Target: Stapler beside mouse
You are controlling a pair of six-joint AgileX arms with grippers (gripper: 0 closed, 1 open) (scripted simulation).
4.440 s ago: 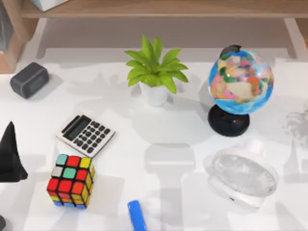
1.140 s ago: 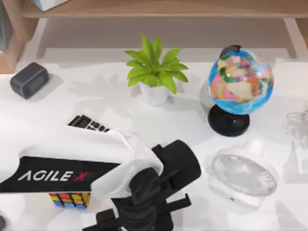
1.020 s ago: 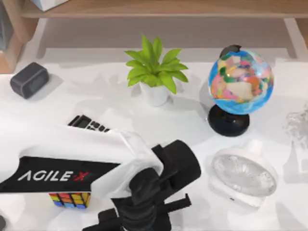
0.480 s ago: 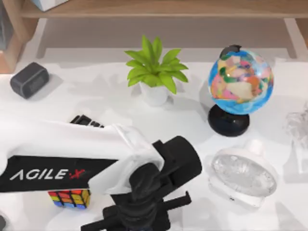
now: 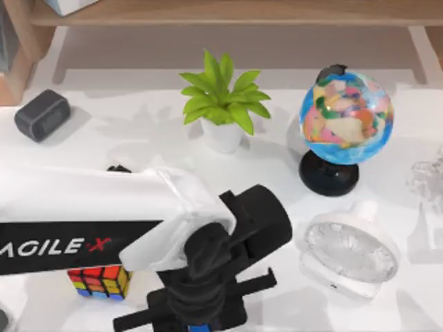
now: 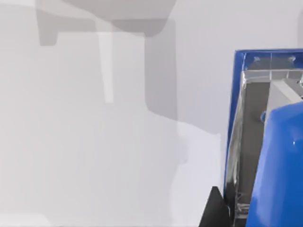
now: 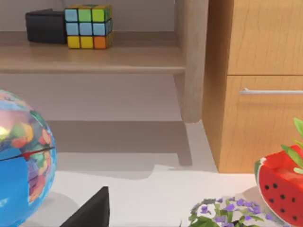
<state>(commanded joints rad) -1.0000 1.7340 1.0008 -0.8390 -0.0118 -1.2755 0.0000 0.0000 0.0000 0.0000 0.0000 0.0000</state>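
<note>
The stapler (image 6: 279, 156) is bright blue with a metal channel inside, and it looms close in the left wrist view. In the top view only its blue tip (image 5: 201, 328) peeks out under my left gripper (image 5: 199, 319) at the table's front edge. That gripper is shut on the stapler, and one dark fingertip (image 6: 215, 210) lies against its side. The mouse (image 5: 349, 252), probably the dark rounded shape, lies to the left of the gripper and apart from it. A dark part of my right gripper (image 7: 92, 210) is in the right wrist view, near the globe.
A puzzle cube (image 5: 100, 282) sits left of the gripper, partly under my left arm (image 5: 76, 221). The arm covers most of a calculator (image 5: 119, 168). A potted plant (image 5: 223, 104), a globe (image 5: 346, 117) and a dark clock (image 5: 41, 114) stand farther back, before a wooden shelf (image 5: 228, 14).
My left arm has come in from the left and covered the stapler. Over the last second its wrist crept away from the front edge, uncovering more of the cube.
</note>
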